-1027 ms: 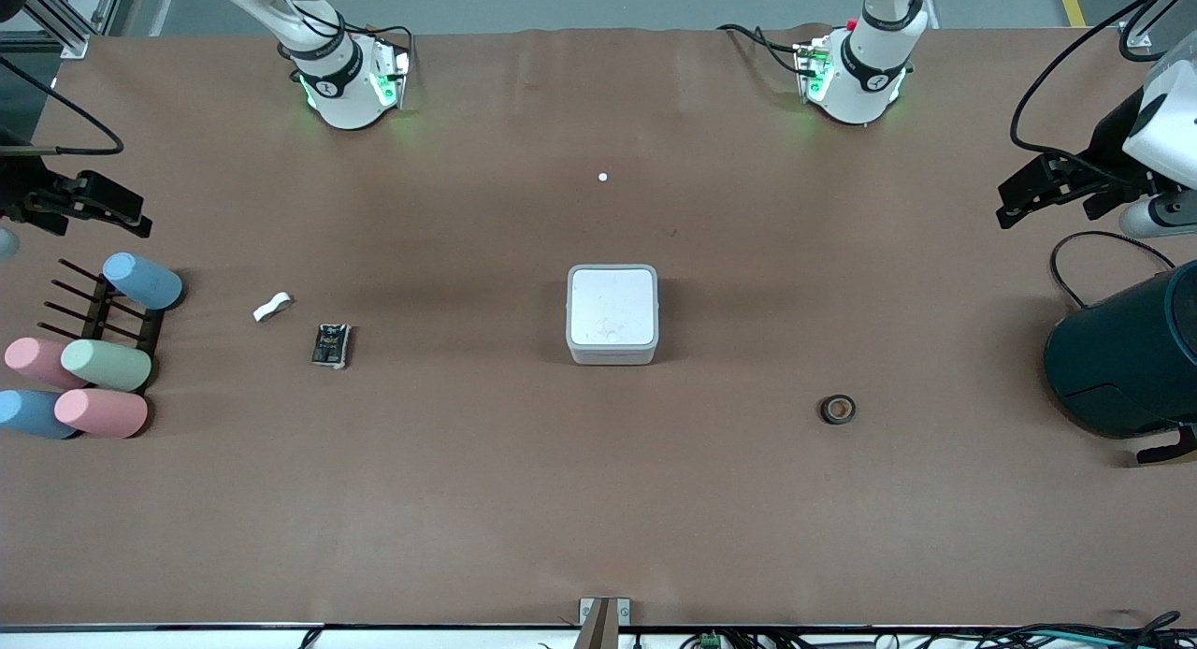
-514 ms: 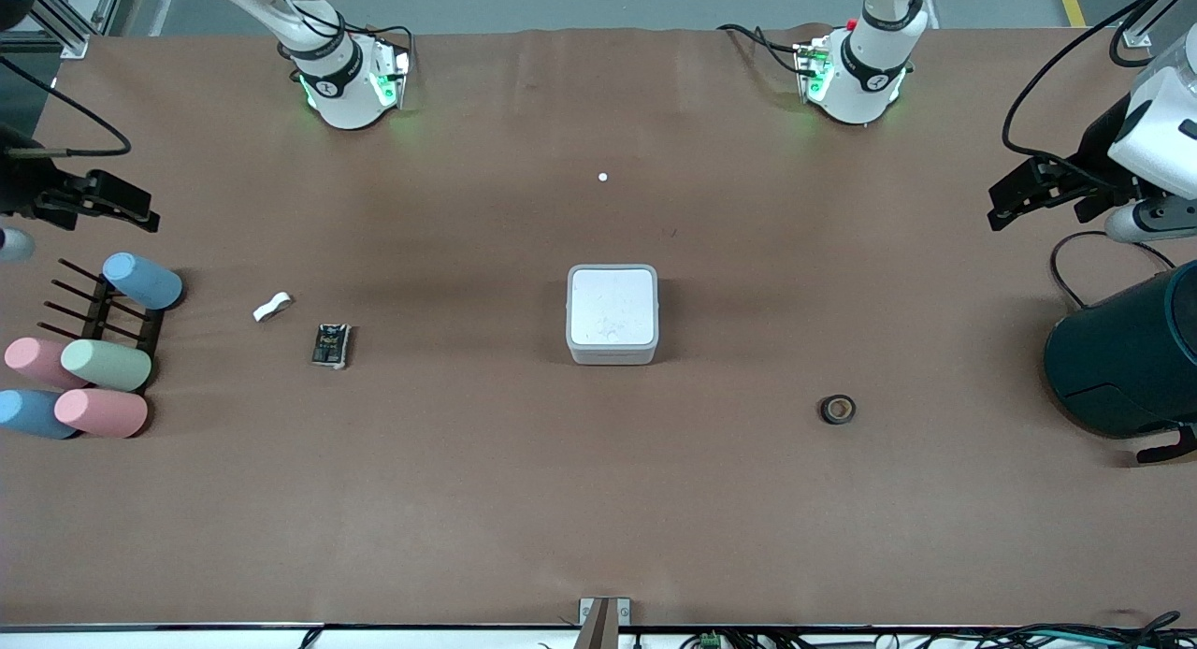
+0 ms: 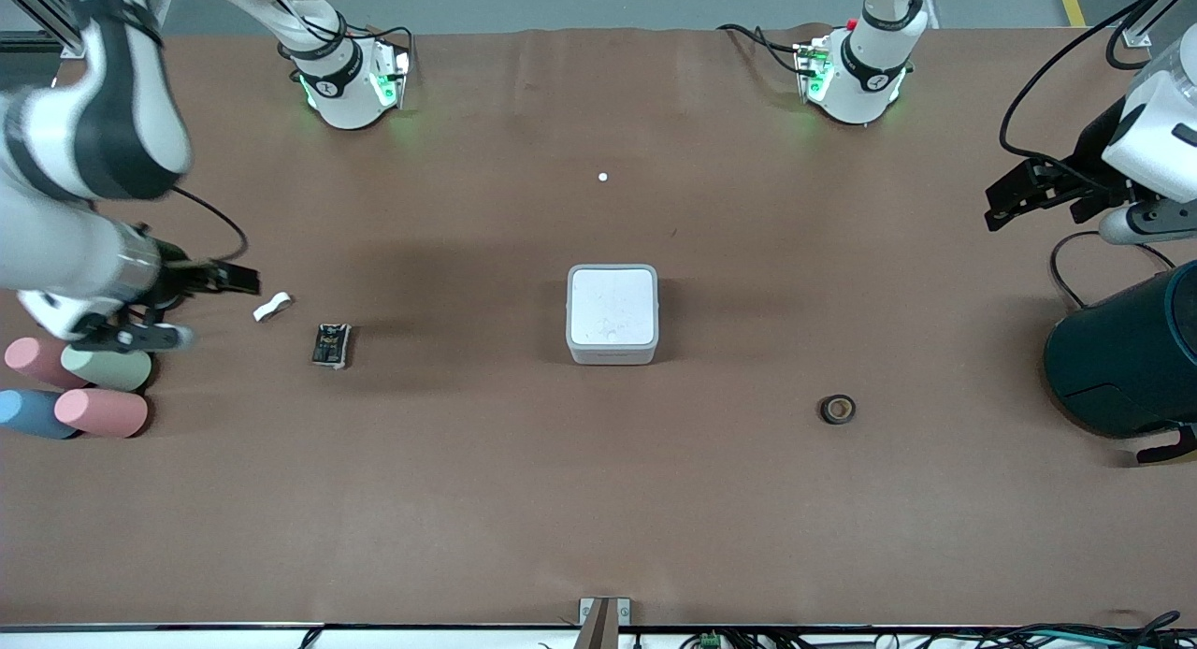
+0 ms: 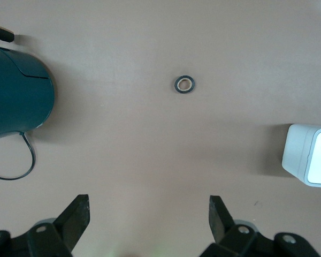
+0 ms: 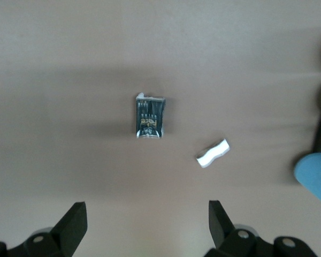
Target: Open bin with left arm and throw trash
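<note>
The bin (image 3: 612, 314), a light-grey square box, stands mid-table with its white lid shut; its corner shows in the left wrist view (image 4: 307, 160). The white scrap (image 3: 272, 306) and the dark wrapper (image 3: 331, 344) lie toward the right arm's end; both show in the right wrist view, scrap (image 5: 213, 153) and wrapper (image 5: 150, 116). The black tape roll (image 3: 838, 409) (image 4: 185, 84) lies nearer the camera than the bin, toward the left arm's end. My right gripper (image 3: 223, 305) (image 5: 147, 208) is open and empty beside the scrap. My left gripper (image 3: 993, 209) (image 4: 148, 203) is open and empty at the left arm's end.
Pastel cylinders (image 3: 103, 368) lie at the right arm's end, and a blue one (image 5: 315, 174) shows in the right wrist view. A large dark teal drum (image 3: 1127, 359) (image 4: 16, 91) with a black cable stands at the left arm's end. A small white dot (image 3: 602, 177) lies near the bases.
My right arm has swung in from the table's end over the cylinder rack to beside the white scrap. My left gripper has shifted slightly toward the table's middle.
</note>
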`<state>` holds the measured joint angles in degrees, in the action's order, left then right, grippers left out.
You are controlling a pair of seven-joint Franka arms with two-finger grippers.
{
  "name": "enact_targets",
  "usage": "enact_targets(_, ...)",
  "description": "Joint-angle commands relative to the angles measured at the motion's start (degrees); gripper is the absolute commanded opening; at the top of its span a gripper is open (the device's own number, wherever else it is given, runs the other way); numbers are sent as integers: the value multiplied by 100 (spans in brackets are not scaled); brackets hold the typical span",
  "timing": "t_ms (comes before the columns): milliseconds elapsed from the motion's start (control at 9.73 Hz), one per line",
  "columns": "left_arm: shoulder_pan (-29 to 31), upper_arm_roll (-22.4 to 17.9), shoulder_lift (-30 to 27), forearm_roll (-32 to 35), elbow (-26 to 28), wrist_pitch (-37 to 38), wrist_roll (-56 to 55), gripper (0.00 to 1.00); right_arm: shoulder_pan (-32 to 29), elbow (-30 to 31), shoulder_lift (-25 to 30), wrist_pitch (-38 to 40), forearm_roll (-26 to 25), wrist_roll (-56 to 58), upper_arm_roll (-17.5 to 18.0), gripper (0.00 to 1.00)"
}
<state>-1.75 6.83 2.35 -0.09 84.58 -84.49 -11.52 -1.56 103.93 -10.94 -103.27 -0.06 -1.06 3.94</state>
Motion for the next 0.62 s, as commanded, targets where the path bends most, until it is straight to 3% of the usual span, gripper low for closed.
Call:
enact_targets(0,-106,273,256,-418,-11,258,54,24,58,1396,207,-1573,129,35,2,100)
enact_targets(205,-535,712,948,-562,-38,-449,0,9,251,1997,-221,-2894,129,35,2,100)
enact_targets(308,-963,845,1430,-501,-46,-1011,-113,3,270,2069,-363,-3065,129,35,2,100)
enact_targets(514,-1869,838,2380,-396,-64,-2582,-708,0,261,2070,-609,-3250,129,35,2,100)
